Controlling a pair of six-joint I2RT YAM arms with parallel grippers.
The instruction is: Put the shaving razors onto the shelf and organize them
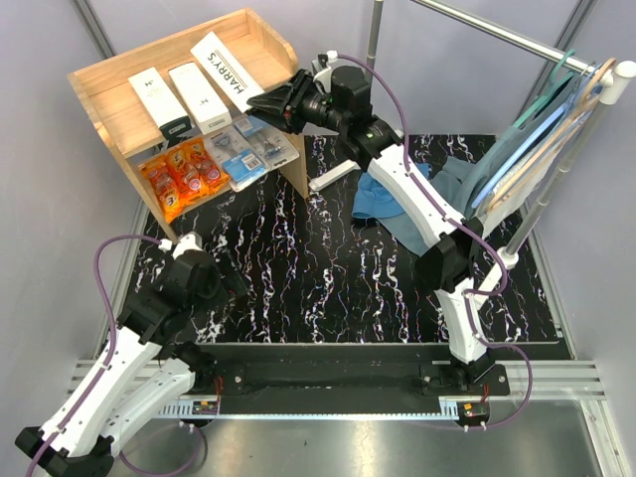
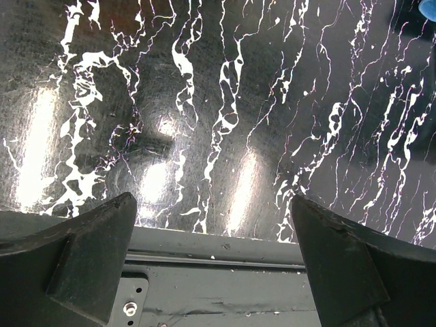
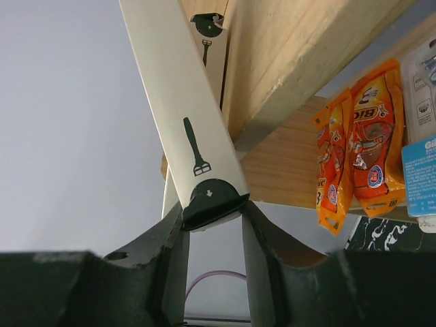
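Along the bottom of the overhead frame, the arm bases sit on a metal rail (image 1: 328, 383). Just beyond it lies the black tabletop (image 1: 328, 268), veined in white. At lower left the left gripper (image 2: 212, 204) hangs over bare marble, its jaws spread wide and empty. Right of centre lies a crumpled blue cloth (image 1: 383, 199). At upper centre the right gripper (image 1: 260, 104) is clenched on the dark end of a Harry's box (image 1: 231, 68) on the shelf's (image 1: 104, 84) top level, beside two more white boxes (image 1: 177, 97). The lower level holds orange packs (image 1: 184, 171) and blue blister packs (image 1: 248, 149). A clothes rack (image 1: 517, 40) stands at upper right against grey walls (image 1: 40, 149).
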